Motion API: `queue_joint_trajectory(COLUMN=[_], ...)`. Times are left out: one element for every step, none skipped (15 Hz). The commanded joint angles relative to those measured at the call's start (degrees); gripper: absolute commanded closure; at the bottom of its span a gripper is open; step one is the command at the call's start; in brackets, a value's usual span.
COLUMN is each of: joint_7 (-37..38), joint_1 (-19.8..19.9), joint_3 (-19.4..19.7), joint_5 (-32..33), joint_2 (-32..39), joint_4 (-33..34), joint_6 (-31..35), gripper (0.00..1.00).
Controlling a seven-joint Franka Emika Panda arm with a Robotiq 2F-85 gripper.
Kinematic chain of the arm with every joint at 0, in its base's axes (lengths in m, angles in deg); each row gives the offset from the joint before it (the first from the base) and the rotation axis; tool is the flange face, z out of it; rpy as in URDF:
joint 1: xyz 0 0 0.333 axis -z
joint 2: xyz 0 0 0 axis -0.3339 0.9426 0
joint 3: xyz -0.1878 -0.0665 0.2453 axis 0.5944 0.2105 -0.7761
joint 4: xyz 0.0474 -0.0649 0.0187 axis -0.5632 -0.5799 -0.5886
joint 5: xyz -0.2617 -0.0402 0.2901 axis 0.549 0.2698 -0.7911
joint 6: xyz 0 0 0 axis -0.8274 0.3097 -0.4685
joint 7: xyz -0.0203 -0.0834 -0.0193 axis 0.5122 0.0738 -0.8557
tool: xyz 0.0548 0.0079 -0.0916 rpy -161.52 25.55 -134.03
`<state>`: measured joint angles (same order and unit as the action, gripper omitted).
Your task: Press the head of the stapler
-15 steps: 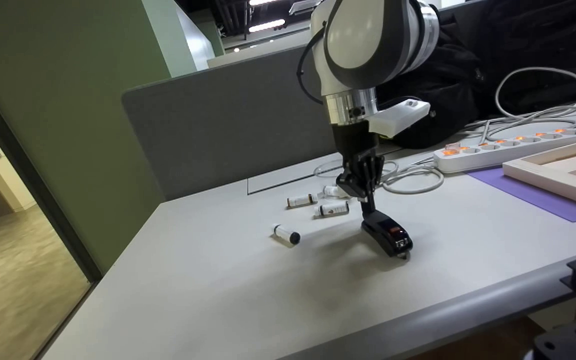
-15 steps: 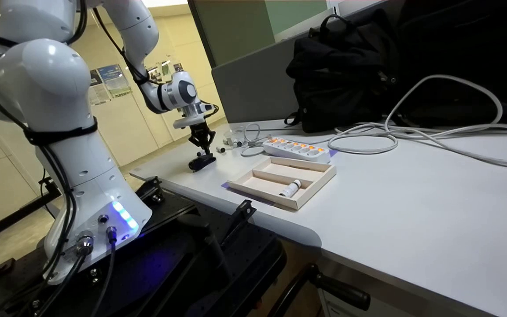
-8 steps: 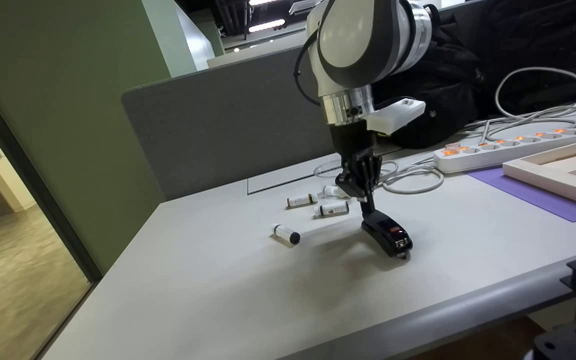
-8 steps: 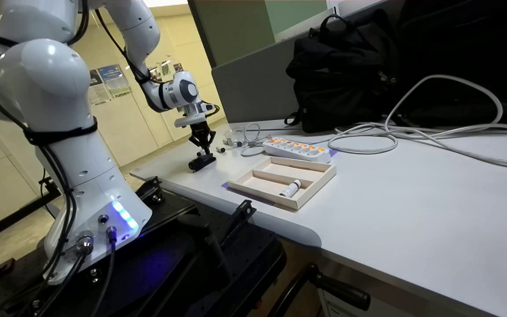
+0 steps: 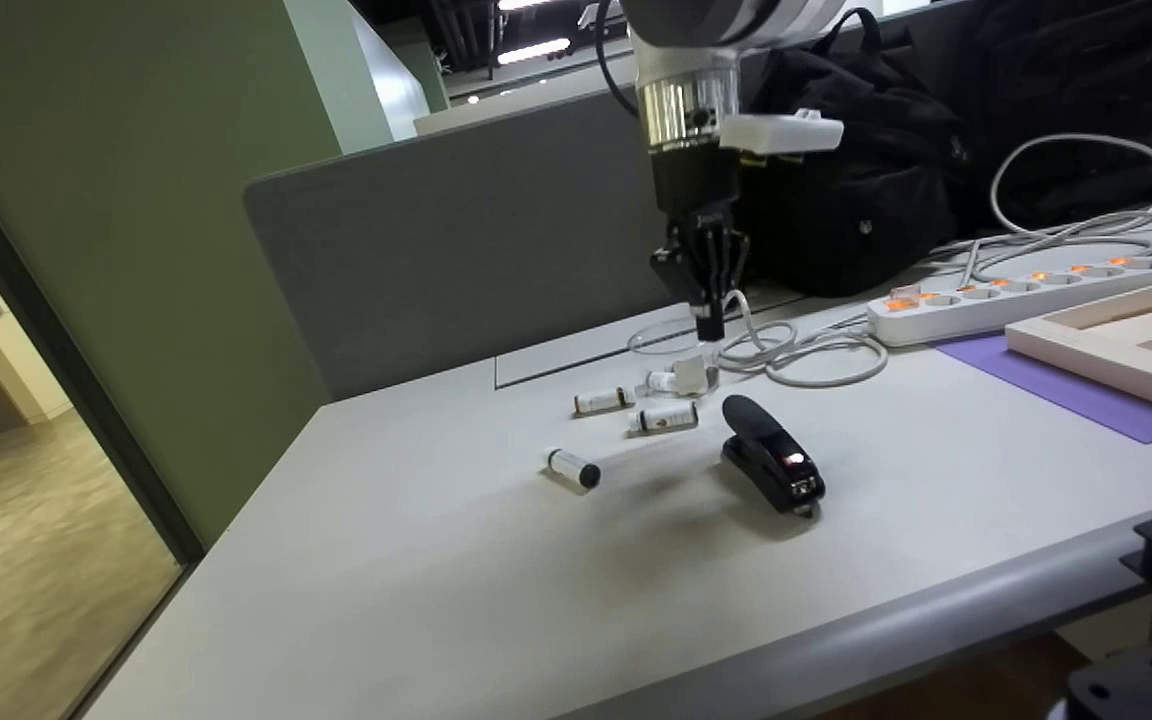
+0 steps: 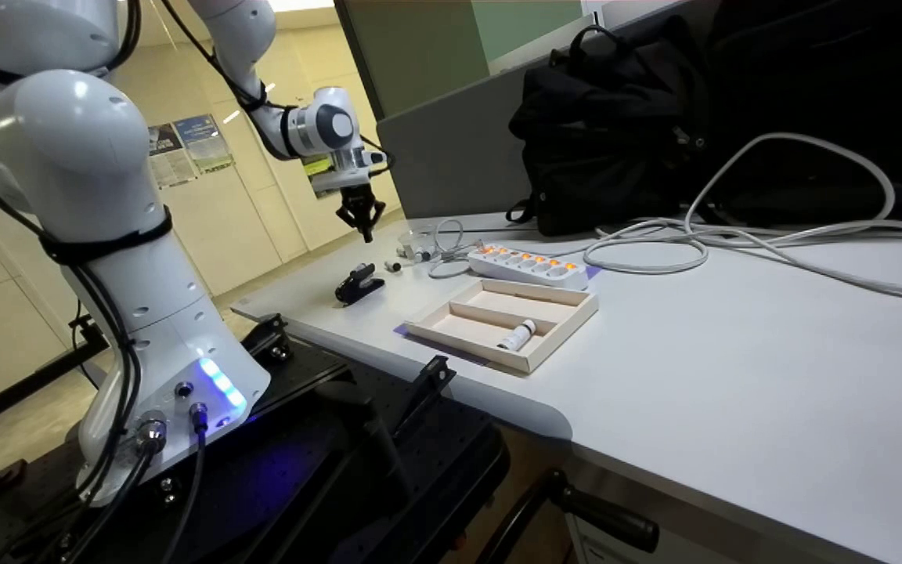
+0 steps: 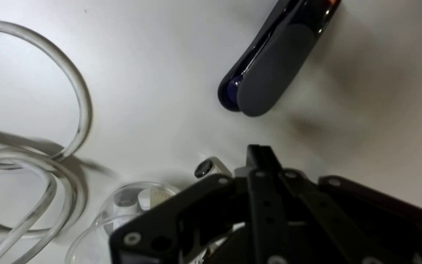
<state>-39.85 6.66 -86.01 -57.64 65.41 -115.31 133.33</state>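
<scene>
Your fingers (image 5: 709,326) are up off the stapler (image 5: 772,457), tips tog., empty; wrist view: it lies ahead, axis diag.

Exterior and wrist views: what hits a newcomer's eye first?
Probably the white Panda arm, towering at the left of an exterior view. Next, the black stapler on the white table, its top arm raised, with the shut end effector hanging clear of it. Then the orange-lit power strip beside the wooden tray.
</scene>
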Motion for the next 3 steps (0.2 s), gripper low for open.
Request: queue_joint_trajectory(joint_7=[-1.58,-2.19,-2.19], joint_1=[0.89,1.39,1.42], joint_3=[-0.2,-0.17,-0.06], joint_5=[-1.9,-2.26,-2.19], joint_2=[-1.73,-2.93,-3.1], joint_4=[0.09,0.08,0.05], joint_6=[-2.27,-3.33,-3.29], gripper=[0.73,0.92,0.85])
